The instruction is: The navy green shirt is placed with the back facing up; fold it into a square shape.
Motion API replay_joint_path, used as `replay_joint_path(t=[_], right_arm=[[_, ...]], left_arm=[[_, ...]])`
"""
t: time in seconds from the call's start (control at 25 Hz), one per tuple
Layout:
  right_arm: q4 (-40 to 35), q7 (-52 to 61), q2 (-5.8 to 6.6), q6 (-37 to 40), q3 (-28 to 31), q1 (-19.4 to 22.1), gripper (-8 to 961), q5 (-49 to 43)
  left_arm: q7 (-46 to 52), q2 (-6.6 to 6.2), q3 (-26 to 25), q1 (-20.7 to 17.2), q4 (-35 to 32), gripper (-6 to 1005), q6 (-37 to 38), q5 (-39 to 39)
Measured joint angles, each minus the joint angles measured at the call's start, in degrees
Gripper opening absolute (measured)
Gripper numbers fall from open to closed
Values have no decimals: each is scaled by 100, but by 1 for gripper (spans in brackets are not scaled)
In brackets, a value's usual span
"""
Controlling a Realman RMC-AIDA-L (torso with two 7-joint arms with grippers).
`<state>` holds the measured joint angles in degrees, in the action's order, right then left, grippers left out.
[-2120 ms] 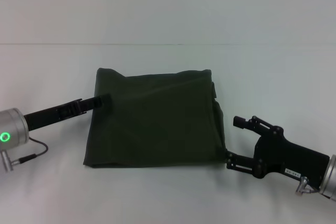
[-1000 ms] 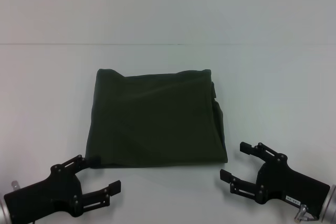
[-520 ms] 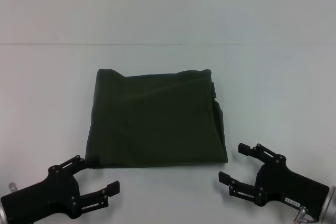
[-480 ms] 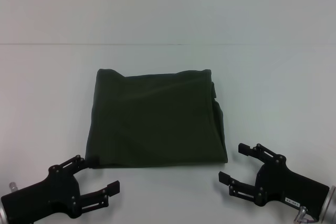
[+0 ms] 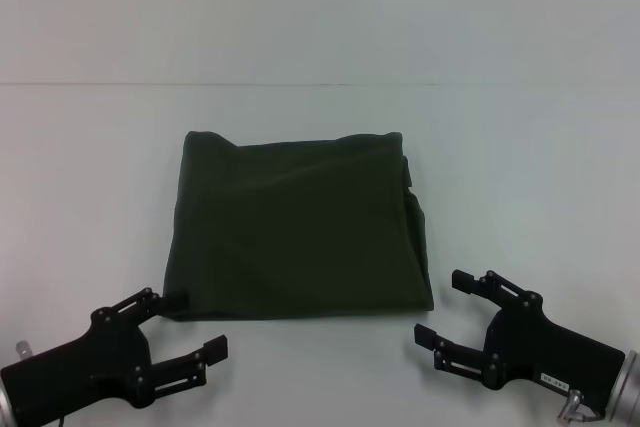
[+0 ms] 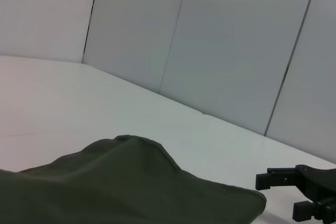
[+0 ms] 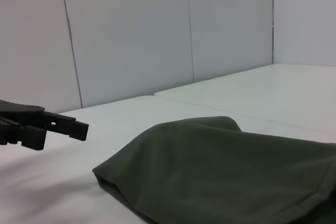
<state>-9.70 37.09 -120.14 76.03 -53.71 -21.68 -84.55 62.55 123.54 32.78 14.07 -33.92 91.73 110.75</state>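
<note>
The navy green shirt (image 5: pixel 295 227) lies folded into a rough square in the middle of the white table, plain side up. Its right edge shows stacked layers. My left gripper (image 5: pixel 184 322) hovers open just off the shirt's near left corner, one finger close to the hem. Near the shirt's near right corner, a little apart from the cloth, my right gripper (image 5: pixel 437 305) is open and holds nothing. The left wrist view shows the shirt (image 6: pixel 121 187) up close with the right gripper (image 6: pixel 296 192) beyond it. In the right wrist view the shirt (image 7: pixel 226 171) fills the foreground and the left gripper (image 7: pixel 44 124) is farther off.
The white table (image 5: pixel 520 167) stretches around the shirt on all sides. Pale wall panels (image 6: pixel 220 51) stand behind it.
The left arm has pulled away from the shirt's left edge to the near left corner. The right gripper has drawn back toward me. In the last second both barely moved.
</note>
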Motion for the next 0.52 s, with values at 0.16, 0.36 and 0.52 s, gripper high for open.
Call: replay_joint_path(t=[0.16,0.36,0.52], right_arm=[[3,0,0,0,2,5,915,4],[4,0,0,0,4,13,915,7],[4,0,0,0,2,24,915,9]], left_arm=[[3,12,-16,0,0,883,3,-1],[2,24,-17,15,0,883,4,-1],[3,27,-18,32,-1,883,4,-1]])
